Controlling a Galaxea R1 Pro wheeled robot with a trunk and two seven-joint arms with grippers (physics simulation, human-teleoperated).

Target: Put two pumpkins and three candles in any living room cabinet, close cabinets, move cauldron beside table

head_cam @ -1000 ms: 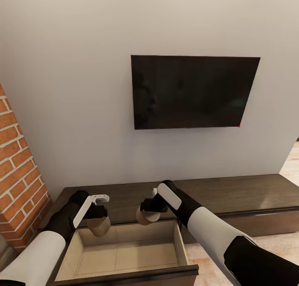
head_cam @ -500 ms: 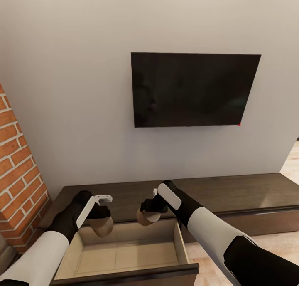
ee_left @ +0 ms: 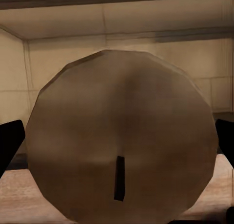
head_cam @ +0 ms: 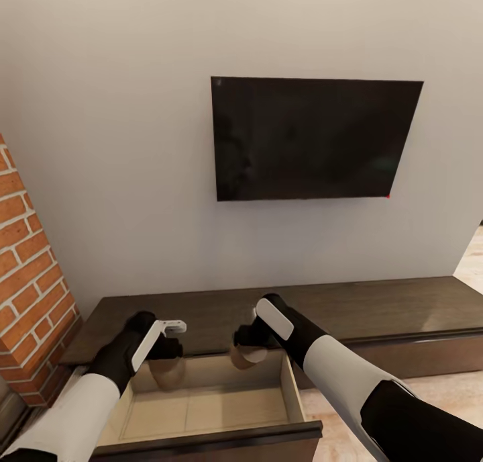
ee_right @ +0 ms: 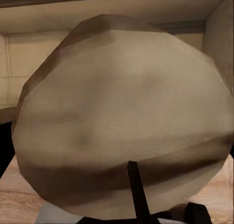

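My left tool (head_cam: 169,354) and right tool (head_cam: 249,344) each clench a candle (ee_left: 121,136) (ee_right: 122,121) over the open cabinet drawer (head_cam: 201,408); wrist views reveal dark wicks facing the cameras.

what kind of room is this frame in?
Most likely a living room: a black TV mounted on a plain white wall, a long low dark-wood cabinet beneath it with one drawer open, and a red-brick fireplace column alongside.
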